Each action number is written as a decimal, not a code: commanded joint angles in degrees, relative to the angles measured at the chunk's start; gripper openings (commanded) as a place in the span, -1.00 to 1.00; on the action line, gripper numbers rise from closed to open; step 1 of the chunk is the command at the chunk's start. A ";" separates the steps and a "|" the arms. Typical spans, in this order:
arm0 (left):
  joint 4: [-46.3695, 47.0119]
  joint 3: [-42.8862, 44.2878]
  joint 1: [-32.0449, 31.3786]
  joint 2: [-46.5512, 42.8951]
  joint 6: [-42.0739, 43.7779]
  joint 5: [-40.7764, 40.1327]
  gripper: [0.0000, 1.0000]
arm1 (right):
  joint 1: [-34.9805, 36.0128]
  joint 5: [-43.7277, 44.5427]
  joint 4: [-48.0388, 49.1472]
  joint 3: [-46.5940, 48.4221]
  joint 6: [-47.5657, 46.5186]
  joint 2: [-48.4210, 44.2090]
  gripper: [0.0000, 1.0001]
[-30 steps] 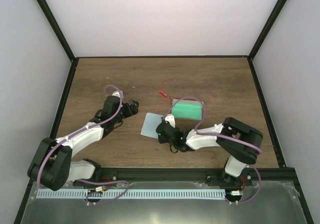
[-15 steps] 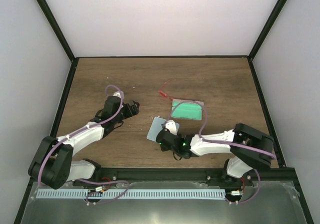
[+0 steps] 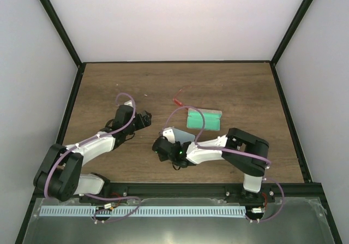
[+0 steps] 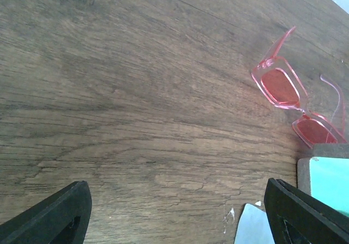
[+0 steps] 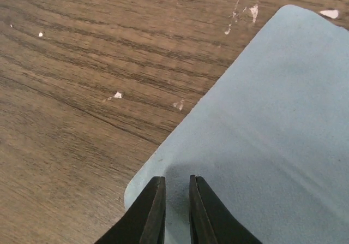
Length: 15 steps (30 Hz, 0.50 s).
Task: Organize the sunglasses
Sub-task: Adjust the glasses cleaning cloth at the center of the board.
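Here the right gripper is slightly open over the blue cloth; the left gripper gapes apart, and the sunglasses lie on the bench just beside the teal-and-grey case

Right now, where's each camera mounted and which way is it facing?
Top external: above and behind the arm bases, looking down on the table; both arms show, left gripper and right gripper.
Left wrist: low over the wood, facing the sunglasses; its fingertips sit wide apart at the bottom corners.
Right wrist: close above the cloth, pointing down; its fingers slightly apart inside the cloth's edge.
Shared: the top and left wrist views both show sunglasses, case and cloth.
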 commanded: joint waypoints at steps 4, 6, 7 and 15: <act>0.35 0.50 0.30 -1.44 0.53 -0.48 0.78 | 3.78 0.47 -1.86 1.73 1.09 4.17 -0.72; 0.21 0.46 0.30 -1.56 0.53 -0.59 0.78 | 5.23 1.47 -3.06 2.03 2.01 4.65 -0.72; 0.22 0.53 0.30 -1.56 0.50 -0.54 0.78 | 6.12 1.96 -3.52 2.08 2.50 4.76 -0.71; 0.16 0.64 0.30 -1.56 0.60 -0.52 0.78 | 10.65 3.71 -5.43 -0.85 6.70 3.25 -0.70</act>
